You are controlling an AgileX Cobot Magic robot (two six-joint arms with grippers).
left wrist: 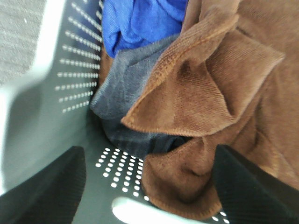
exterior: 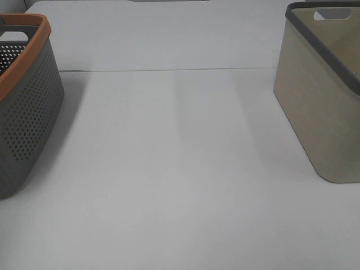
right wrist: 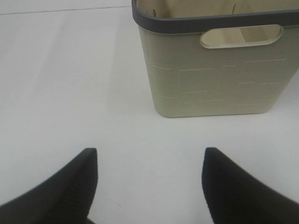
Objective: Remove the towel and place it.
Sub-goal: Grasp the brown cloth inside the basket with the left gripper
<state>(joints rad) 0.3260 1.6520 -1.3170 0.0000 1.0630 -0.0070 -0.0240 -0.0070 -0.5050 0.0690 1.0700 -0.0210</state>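
Towel [left wrist: 210, 93] crumpled in grey basket [left wrist: 70, 121], left end effector [left wrist: 148, 151] wide open over it, empty. Right end effector [right wrist: 150, 151] open, empty, over worktop [right wrist: 70, 70].

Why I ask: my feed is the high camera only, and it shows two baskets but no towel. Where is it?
Observer: The brown towel lies crumpled inside the perforated grey basket, as the left wrist view shows.
Operator: Is anything else in there with it?
Observer: Yes. A blue cloth and a grey cloth share the basket, and a fold of the towel overlaps the grey one.
Operator: Is the left claw on it yet?
Observer: No. The left claw hangs open above the towel's edge, with nothing between its fingers.
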